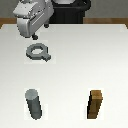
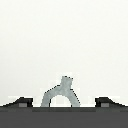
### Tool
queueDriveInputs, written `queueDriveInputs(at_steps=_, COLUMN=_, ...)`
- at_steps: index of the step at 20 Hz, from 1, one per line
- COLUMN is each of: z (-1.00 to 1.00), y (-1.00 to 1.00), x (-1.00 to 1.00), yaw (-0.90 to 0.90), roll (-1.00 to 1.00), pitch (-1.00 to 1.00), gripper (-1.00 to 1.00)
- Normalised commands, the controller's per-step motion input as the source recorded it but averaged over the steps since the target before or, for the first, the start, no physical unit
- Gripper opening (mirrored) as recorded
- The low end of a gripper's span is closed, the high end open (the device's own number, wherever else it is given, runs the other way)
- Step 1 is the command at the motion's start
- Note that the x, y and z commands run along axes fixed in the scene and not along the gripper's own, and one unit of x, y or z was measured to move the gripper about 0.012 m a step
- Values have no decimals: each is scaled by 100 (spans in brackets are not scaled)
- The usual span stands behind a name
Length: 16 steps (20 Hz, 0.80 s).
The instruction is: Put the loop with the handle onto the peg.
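**Ana:** Nearest the camera, going from the exterior view's left to its right, stand the peg [image 1: 34,103] and the brown block [image 1: 96,104], well apart, both upright on the white table [image 1: 100,55].

**Ben:** And the loop with the handle [image 1: 38,51]?

**Ana:** It lies flat on the table, farther back than the peg and slightly to the exterior view's right of it. Its stubby handle points toward the near side and the exterior view's right, so its long axis runs on a diagonal.

**Ben:** Where is the gripper [image 1: 35,35] relative to it?

**Ana:** Just beyond the loop and above it, at the far left of the exterior view. So the loop sits a little nearer the camera than the fingers and below them. The wrist view agrees: the loop [image 2: 61,95] shows at the edge of the picture, between the two dark fingertips [image 2: 21,102], with the handle pointing away from them.

**Ben:** Is it holding anything?

**Ana:** No. The fingers stand spread wide, one on either side of the ring, and nothing is pinched between them.

**Ben:** Then what does the coming move turn on?

**Ana:** Probably a short shift toward the loop and a descent, with the jaws lined up across the handle or the rim. The carry to the peg would follow, toward the near side.
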Motion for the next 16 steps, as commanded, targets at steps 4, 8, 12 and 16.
queueDriveInputs(at_steps=4, z=-100, y=0, x=0, yaw=0, roll=0, pitch=0, gripper=100)
queueDriveInputs(at_steps=8, z=-100, y=0, x=0, yaw=0, roll=0, pitch=0, gripper=100)
queueDriveInputs(at_steps=12, z=-100, y=0, x=0, yaw=0, roll=0, pitch=0, gripper=100)
queueDriveInputs(at_steps=16, z=-75, y=0, x=0, yaw=-4, roll=0, pitch=0, gripper=100)
